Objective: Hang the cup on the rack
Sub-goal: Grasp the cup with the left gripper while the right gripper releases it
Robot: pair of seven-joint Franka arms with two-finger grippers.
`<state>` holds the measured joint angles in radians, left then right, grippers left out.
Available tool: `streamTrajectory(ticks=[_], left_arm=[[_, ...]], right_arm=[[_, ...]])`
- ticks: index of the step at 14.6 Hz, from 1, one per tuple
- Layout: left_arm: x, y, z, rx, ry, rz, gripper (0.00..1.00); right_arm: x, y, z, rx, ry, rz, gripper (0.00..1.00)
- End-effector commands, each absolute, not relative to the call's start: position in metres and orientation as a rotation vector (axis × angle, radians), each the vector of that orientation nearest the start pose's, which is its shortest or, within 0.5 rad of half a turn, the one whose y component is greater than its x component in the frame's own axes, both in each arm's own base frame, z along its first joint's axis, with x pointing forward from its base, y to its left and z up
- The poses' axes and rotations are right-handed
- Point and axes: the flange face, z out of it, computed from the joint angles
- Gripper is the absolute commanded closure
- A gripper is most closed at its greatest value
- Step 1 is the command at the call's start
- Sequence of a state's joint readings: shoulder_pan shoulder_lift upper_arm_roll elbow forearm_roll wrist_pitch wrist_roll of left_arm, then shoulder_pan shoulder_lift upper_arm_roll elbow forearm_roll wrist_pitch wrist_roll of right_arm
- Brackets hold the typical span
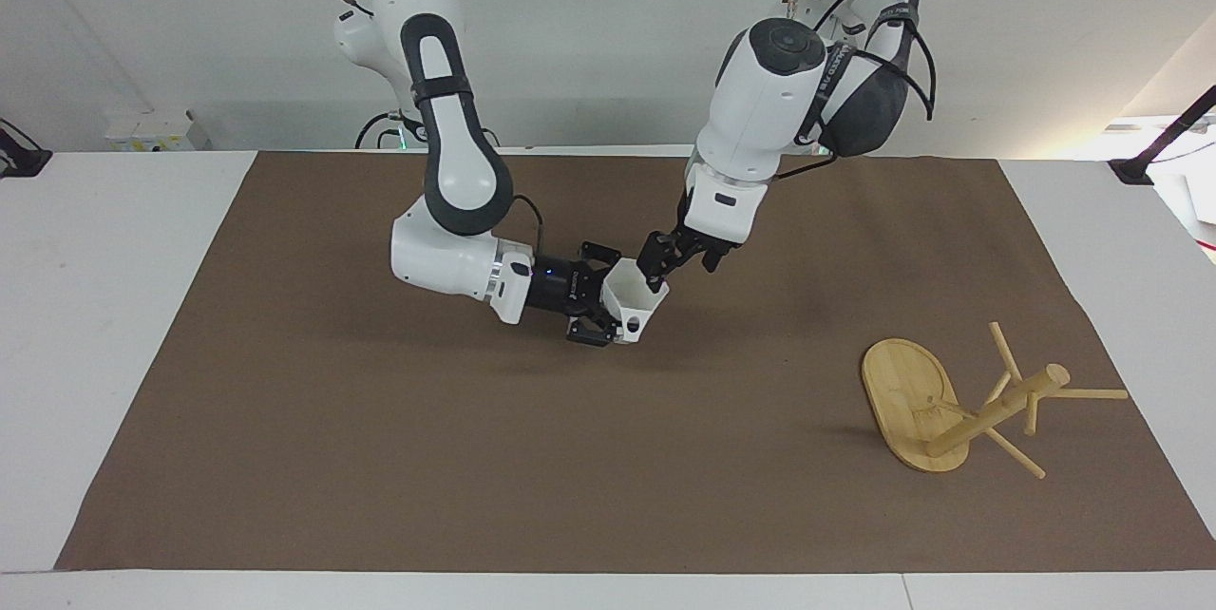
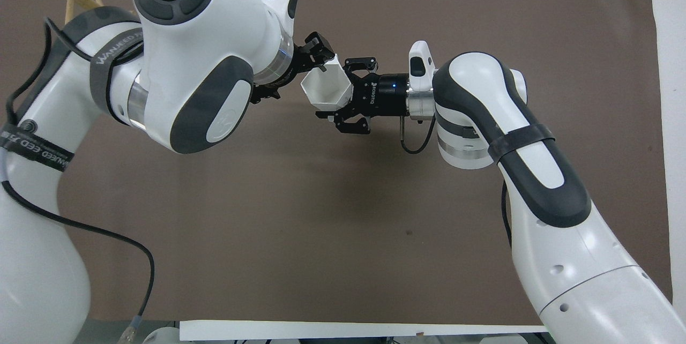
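Holding the cup (image 1: 635, 298) mid-table, the right gripper (image 1: 602, 308) offers it to the left gripper (image 1: 657, 275), whose fingers are spread wide open. Handover's pending; the rack (image 1: 917, 406) sits bare near the left arm's end.

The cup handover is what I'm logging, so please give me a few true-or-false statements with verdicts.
1. The right end effector holds the cup. True.
2. The cup hangs on the rack. False: it is held up over the brown mat, apart from the rack.
3. The left end effector is at the cup's rim. True.
4. The rack stands toward the right arm's end of the table. False: it stands toward the left arm's end.
5. The rack holds another mug. False: its pegs are bare.
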<state>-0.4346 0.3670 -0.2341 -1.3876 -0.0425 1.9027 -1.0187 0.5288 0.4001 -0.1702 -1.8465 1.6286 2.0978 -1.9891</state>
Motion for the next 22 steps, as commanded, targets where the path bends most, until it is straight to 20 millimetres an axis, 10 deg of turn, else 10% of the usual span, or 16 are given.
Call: streamTrajectory(ticks=[1,2,4,6,11,13,17,22], left_arm=[[0.551,-0.406,0.512,-3.280,-0.655,-0.014,0.30],[0.547,-0.406,0.507,-3.265,-0.652,0.008,0.56],[0.541,-0.405,0.498,-3.250,-0.640,0.027,0.67],[0.534,-0.410,0.499,-3.252,-0.636,0.033,1.00],[0.541,-0.412,0.501,-3.296,-0.648,-0.033,1.00],[0.544,-0.410,0.503,-3.303,-0.675,-0.052,1.00],[0.560,-0.385,0.501,-3.266,-0.801,-0.063,1.00],[0.553,-0.308,0.496,-3.282,-1.015,-0.360,1.00]], right_arm=[[0.592,0.275,0.343,-1.635,-1.194,-0.997,0.73],[0.593,0.274,0.343,-1.635,-1.193,-0.997,0.73],[0.593,0.273,0.343,-1.637,-1.191,-0.999,0.73],[0.593,0.273,0.343,-1.639,-1.192,-0.999,0.73],[0.593,0.273,0.343,-1.639,-1.191,-0.999,0.63],[0.594,0.270,0.343,-1.631,-1.192,-1.000,0.00],[0.590,0.259,0.361,-1.630,-1.191,-1.024,0.00],[0.583,0.166,0.372,-1.613,-1.250,-0.971,0.00]])
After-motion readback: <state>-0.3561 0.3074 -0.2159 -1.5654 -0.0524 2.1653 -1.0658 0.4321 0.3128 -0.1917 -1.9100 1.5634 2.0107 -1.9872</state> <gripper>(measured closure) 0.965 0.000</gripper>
